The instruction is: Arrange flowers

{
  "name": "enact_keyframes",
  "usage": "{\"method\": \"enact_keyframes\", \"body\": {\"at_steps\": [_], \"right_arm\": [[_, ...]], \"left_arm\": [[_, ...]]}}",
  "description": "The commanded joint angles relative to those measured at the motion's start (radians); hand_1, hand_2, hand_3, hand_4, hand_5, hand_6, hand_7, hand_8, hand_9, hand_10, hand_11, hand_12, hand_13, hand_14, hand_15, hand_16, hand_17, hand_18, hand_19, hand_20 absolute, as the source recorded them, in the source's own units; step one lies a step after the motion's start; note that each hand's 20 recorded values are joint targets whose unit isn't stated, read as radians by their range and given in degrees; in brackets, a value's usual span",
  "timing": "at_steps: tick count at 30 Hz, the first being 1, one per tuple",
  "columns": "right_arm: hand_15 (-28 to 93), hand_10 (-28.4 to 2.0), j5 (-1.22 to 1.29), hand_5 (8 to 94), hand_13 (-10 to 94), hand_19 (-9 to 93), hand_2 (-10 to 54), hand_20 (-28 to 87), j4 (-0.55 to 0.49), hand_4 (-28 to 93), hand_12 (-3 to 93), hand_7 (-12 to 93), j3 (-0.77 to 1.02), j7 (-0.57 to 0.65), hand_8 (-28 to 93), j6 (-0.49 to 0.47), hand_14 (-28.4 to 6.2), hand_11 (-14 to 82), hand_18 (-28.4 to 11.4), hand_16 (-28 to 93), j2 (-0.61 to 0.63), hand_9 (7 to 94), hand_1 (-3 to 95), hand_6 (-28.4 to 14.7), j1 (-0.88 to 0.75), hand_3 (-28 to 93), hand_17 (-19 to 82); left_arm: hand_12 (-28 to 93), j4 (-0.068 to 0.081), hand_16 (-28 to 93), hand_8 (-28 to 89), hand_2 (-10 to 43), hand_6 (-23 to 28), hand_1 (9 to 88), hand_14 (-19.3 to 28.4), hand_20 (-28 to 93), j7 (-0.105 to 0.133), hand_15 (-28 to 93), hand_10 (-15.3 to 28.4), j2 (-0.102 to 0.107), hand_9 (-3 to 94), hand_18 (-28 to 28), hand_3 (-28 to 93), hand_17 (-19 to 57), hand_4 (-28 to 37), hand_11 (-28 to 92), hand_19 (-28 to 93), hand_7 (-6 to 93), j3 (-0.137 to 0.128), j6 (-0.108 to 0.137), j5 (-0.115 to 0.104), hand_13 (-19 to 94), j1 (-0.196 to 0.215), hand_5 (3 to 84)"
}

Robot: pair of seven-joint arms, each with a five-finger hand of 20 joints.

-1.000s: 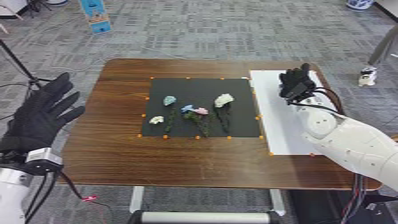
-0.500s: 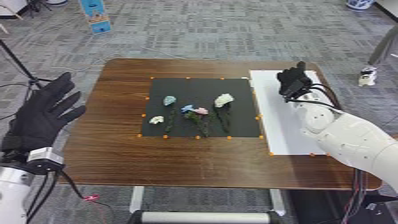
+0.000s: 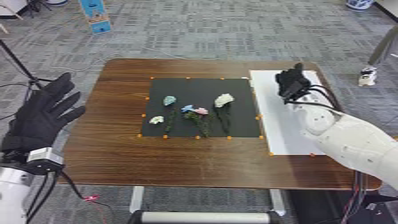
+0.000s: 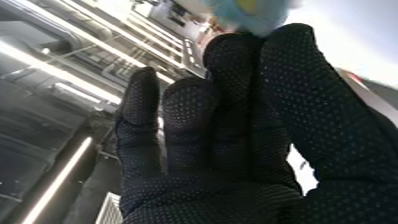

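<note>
In the right wrist view, thumb and finger pinch what looks like a pale blue flower (image 4: 240, 16). The right robot hand (image 3: 291, 84) is over the white sheet (image 3: 282, 137), near the far edge of the surface (image 3: 178, 165). The left robot hand (image 3: 34, 120) is open, outside the left edge. Brown wood borders the black mat (image 3: 188, 86), where other flowers (image 3: 223, 100) lie as before; the right robot hand has shifted slightly left.

The head view is looking down over the worktop (image 3: 160, 165), the wrist view closely up along the right hand (image 3: 290, 83) both are showing.
</note>
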Motion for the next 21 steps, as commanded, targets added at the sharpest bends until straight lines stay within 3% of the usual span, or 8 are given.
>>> {"method": "enact_keyframes", "body": {"at_steps": [1, 6, 8, 11, 14, 21], "right_arm": [[73, -6.2, -0.023, 70.0, 58, 70, -9.5, 51, -0.197, -28, 60.4, 50, 0.071, -0.004, 7, 0.099, -6.4, 35.1, -16.4, 51, 0.08, 72.9, 48.8, 4.3, -0.034, 80, 24], [73, -6.3, -0.031, 70.1, 58, 70, -9.5, 51, -0.261, -28, 60.9, 50, 0.087, -0.028, 8, 0.125, -6.4, 35.0, -16.4, 51, 0.09, 72.9, 48.8, 4.2, -0.043, 81, 24], [73, -6.2, -0.051, 69.5, 58, 70, -9.5, 51, -0.269, -28, 61.4, 50, 0.092, -0.002, 8, 0.051, -6.4, 34.9, -16.4, 51, 0.09, 72.4, 48.7, 4.2, -0.039, 81, 24], [76, -6.7, -0.051, 59.2, 54, 70, -9.5, 51, -0.276, -28, 58.6, 47, 0.107, 0.036, 2, -0.045, -7.6, 36.2, -16.6, 46, 0.103, 63.5, 45.3, 4.4, -0.042, 78, 22], [78, -9.9, -0.056, 52.6, 48, 70, -9.5, 51, -0.263, -28, 42.9, 37, 0.099, 0.063, -15, -0.063, -9.1, 51.0, -16.9, 44, 0.116, 50.9, 40.2, 2.2, -0.037, 81, 20], [78, -11.9, -0.033, 45.9, 42, 70, -9.5, 51, -0.272, -28, 41.0, 29, 0.095, 0.091, -13, -0.171, -11.1, 51.9, -17.8, 44, 0.136, 42.7, 34.6, -2.3, -0.028, 81, 18]], "left_arm": [[18, -0.005, 5, -8, -8.8, 1.8, 30.0, 12.9, 6, -0.002, 8, 8.4, -0.011, 16.8, 20.3, 52, -12.5, -28.3, 9, 36, 14.4, -0.011, -0.007, -0.005, 12, 0.013, 22.8], [18, -0.007, 5, -8, -8.7, 1.7, 29.8, 12.9, 6, 0.0, 8, 8.4, -0.015, 16.8, 20.3, 52, -12.5, -28.3, 9, 36, 14.4, -0.009, -0.004, -0.006, 12, 0.017, 22.8], [18, -0.007, 5, -8, -8.8, 1.7, 29.7, 12.9, 6, 0.0, 8, 8.4, -0.014, 16.8, 20.3, 53, -12.6, -28.3, 9, 36, 14.4, -0.006, -0.005, -0.005, 12, 0.016, 22.8], [18, -0.006, 5, -8, -8.6, 1.7, 30.0, 12.9, 6, -0.001, 8, 8.4, -0.013, 16.8, 20.3, 52, -12.6, -28.3, 9, 36, 14.3, -0.004, -0.005, -0.005, 12, 0.013, 22.7], [18, -0.007, 5, -8, -8.7, 1.7, 29.9, 13.0, 6, 0.001, 8, 8.3, -0.013, 16.7, 20.3, 52, -12.6, -28.3, 9, 36, 14.3, -0.008, -0.002, -0.006, 12, 0.018, 22.7], [18, -0.009, 5, -8, -8.7, 1.7, 30.0, 12.9, 6, 0.002, 8, 8.4, -0.016, 16.8, 20.3, 52, -12.6, -28.3, 9, 36, 14.5, -0.011, 0.0, -0.006, 12, 0.022, 22.7]]}}
